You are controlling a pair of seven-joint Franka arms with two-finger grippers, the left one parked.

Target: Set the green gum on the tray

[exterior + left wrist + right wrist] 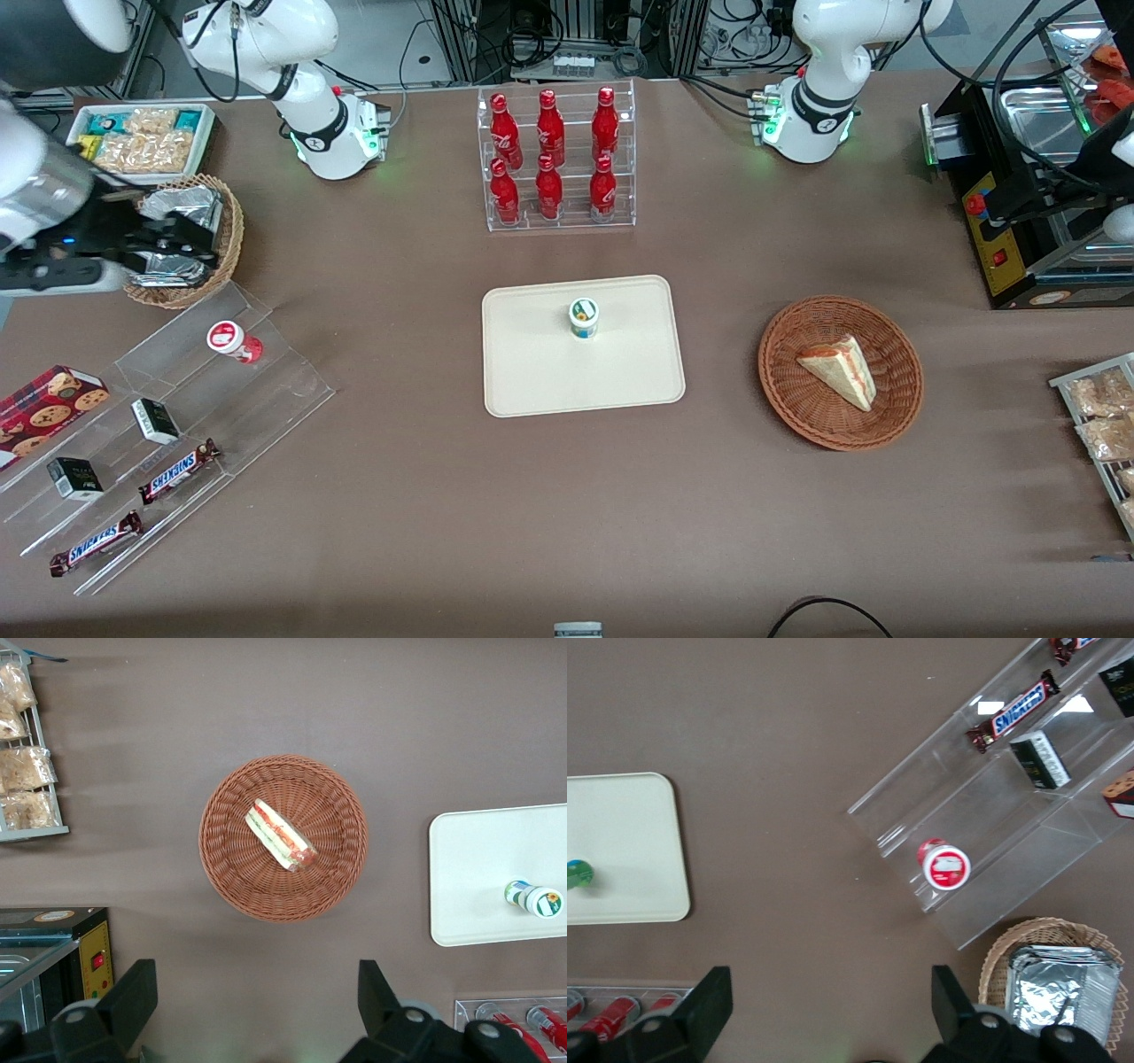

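I see the green gum (584, 317) standing upright on the tray (532, 372), lid up, a little farther from the front camera than the tray's middle and well inside the low rim. I judge the task as good as done: the bottle sits free, nothing touching it, and the rim should keep it from sliding off.

My pincer (168, 241) hangs up high toward the working arm's end of the desk, over the wicker basket of foil packs (190, 232) and well apart from the tray. Its fingers (709, 1010) are spread wide with nothing between them, which fits a bottle already let go.

The red gum (232, 341) lies on the clear stepped shelf (177, 416), alongside 2 Snickers bars (177, 471) and small dark boxes, so I have the right bottle on the tray.

The desk (399, 496) has a bare, smooth brown top. A rack with 6 red bottles (556, 158) stands farther from the camera than the tray, and a round basket holding a sandwich wedge (840, 372) lies toward the parked arm's end.
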